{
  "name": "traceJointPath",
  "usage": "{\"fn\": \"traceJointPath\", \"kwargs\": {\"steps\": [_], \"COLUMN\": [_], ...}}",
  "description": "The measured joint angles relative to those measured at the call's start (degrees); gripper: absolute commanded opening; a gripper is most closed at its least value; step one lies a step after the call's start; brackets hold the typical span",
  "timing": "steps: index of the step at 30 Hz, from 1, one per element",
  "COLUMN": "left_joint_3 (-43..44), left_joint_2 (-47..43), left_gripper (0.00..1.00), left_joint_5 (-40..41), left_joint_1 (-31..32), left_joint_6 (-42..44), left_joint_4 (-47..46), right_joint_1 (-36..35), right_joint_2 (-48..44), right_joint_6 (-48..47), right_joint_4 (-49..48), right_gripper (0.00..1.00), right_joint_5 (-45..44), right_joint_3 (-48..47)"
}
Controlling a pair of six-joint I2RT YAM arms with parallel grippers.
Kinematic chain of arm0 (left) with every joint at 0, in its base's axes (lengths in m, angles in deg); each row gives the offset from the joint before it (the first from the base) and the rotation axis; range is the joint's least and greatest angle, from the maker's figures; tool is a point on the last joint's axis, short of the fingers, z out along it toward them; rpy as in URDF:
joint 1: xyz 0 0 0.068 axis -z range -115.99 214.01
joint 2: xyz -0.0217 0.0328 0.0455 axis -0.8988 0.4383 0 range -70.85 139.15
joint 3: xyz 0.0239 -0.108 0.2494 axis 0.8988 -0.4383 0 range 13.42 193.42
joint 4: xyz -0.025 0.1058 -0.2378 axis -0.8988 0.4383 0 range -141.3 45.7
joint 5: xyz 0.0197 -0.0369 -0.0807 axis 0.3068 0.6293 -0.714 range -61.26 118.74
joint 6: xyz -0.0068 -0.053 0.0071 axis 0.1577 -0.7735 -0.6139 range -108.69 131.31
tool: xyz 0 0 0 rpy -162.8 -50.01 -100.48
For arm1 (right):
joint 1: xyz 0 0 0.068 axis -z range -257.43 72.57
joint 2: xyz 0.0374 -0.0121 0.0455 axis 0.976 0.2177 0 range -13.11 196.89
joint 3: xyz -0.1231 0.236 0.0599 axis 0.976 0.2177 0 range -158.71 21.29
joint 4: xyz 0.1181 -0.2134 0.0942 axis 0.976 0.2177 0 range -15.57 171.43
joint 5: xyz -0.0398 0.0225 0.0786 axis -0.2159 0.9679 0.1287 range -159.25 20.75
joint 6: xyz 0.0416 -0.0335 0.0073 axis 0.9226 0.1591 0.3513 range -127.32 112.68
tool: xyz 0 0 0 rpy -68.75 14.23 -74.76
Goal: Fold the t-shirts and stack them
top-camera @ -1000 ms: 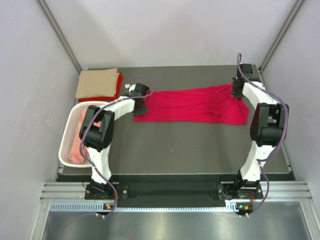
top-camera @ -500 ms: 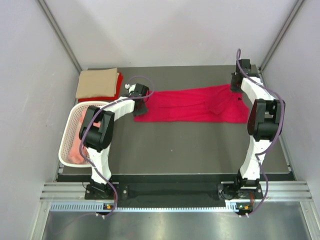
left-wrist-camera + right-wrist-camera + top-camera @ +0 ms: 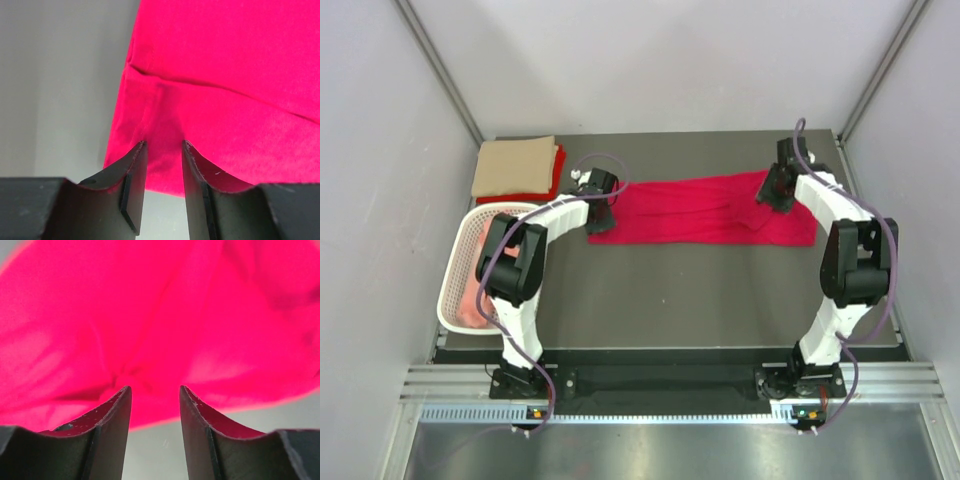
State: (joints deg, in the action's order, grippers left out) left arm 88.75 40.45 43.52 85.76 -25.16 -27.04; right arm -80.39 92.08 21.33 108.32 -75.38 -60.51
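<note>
**Fingers (image 3: 135, 170) parted at both ends of the red shirt (image 3: 700, 215)**

From above, the red shirt lies flattened into a long band across the far half of the worktop (image 3: 670, 290). It runs left to right, and its right end is wider and wrinkled. The left gripper (image 3: 603, 205) sits at the band's left end. The right gripper (image 3: 772, 190) is over the right end, near the far edge. At the far left corner a folded tan shirt (image 3: 515, 165) rests on a second red shirt (image 3: 560, 170), of which only the edges show. A white basket (image 3: 455, 290) at the left edge holds pink cloth (image 3: 472, 300).

At the left wrist, the left gripper (image 3: 162, 145) has its black fingers a little apart, tips at the red shirt's (image 3: 225, 75) corner. A ridge of cloth runs away from the gap, and a stitched hem follows the edge. Grey worktop (image 3: 60, 75) lies to the left.

At the right wrist, the right gripper (image 3: 155, 389) has its fingers (image 3: 112, 410) apart with nothing clamped. Blurred crimson folds (image 3: 150, 305) lie beyond them, with a strip of worktop (image 3: 165, 440) showing in the gap.
</note>
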Motion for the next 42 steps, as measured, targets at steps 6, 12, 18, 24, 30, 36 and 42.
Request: {"fn": "traceJointPath", "kwargs": {"steps": [6, 12, 18, 24, 30, 36, 42], "left_joint_3": [-0.07, -0.07, -0.57, -0.76, 0.72, 5.09, 6.80], "left_joint_2": [-2.25, -5.66, -8.00, -8.07, -5.86, -0.02, 4.20], "left_gripper": [0.39, 0.39, 0.39, 0.39, 0.39, 0.39, 0.39], "left_joint_5": [-0.81, -1.07, -1.29, -1.92, -2.54, -2.80, -2.71], "left_joint_1": [0.04, 0.04, 0.04, 0.04, 0.04, -0.20, -2.01], "left_joint_6": [0.83, 1.09, 1.07, 1.03, 0.85, 0.85, 0.81], "left_joint_4": [1.70, 2.56, 2.75, 2.75, 2.69, 2.32, 2.51], "right_joint_1": [-1.29, -1.03, -1.03, -1.03, -1.05, -1.05, -1.05], "right_joint_2": [-3.48, -3.45, -3.34, -1.60, 0.02, 0.02, 0.02], "right_joint_6": [11.58, 17.64, 20.74, 22.62, 24.17, 25.24, 25.20], "right_joint_4": [0.26, -0.61, -3.50, -5.38, -5.55, -6.03, -6.40], "right_gripper": [0.45, 0.45, 0.43, 0.43, 0.41, 0.12, 0.00], "right_joint_5": [1.01, 1.20, 1.29, 1.57, 1.70, 1.36, 1.22], "right_joint_3": [8.59, 11.32, 12.07, 12.07, 12.07, 12.07, 11.69]}}
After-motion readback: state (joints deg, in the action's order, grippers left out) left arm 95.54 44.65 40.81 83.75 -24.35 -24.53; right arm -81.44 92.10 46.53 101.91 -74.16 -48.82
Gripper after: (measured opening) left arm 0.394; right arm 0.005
